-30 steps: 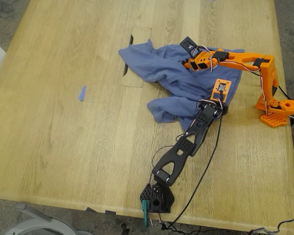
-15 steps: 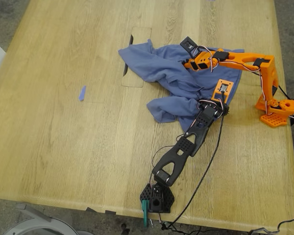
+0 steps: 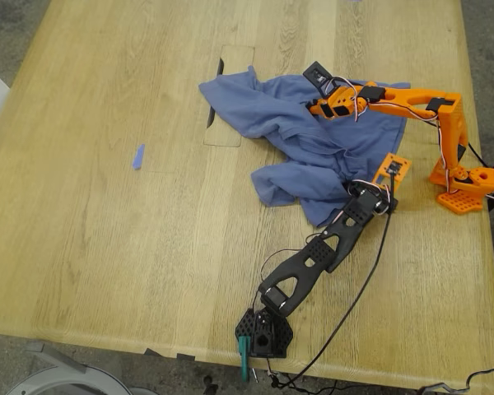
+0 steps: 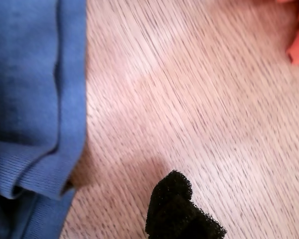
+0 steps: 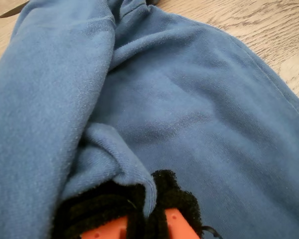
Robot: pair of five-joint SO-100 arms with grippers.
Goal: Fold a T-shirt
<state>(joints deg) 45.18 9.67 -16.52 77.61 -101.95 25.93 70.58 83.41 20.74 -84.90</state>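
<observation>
The blue T-shirt (image 3: 272,115) lies crumpled on the wooden table (image 3: 107,247), towards the exterior view's right. My second gripper (image 3: 321,104), on the orange arm, rests on top of the heap. In the second wrist view it (image 5: 147,211) is shut on a raised fold of the T-shirt (image 5: 189,99). My first gripper (image 3: 365,188), on the black arm, sits at the shirt's near right edge in the exterior view. The first wrist view shows one black pad (image 4: 177,209) over bare wood, beside the T-shirt's hem (image 4: 25,99) and apart from it. Its other finger is out of sight.
A small blue scrap (image 3: 138,156) lies at the exterior view's left. A rectangular inset with a dark slot (image 3: 220,66) sits beside the shirt. The orange base (image 3: 469,185) stands at the right edge, the black base (image 3: 263,333) at the near edge, with a cable (image 3: 346,288) trailing between.
The first gripper has swung towards the exterior view's right and nearer, off the shirt's middle. The shirt's near edge has shifted with it. The orange arm has held still.
</observation>
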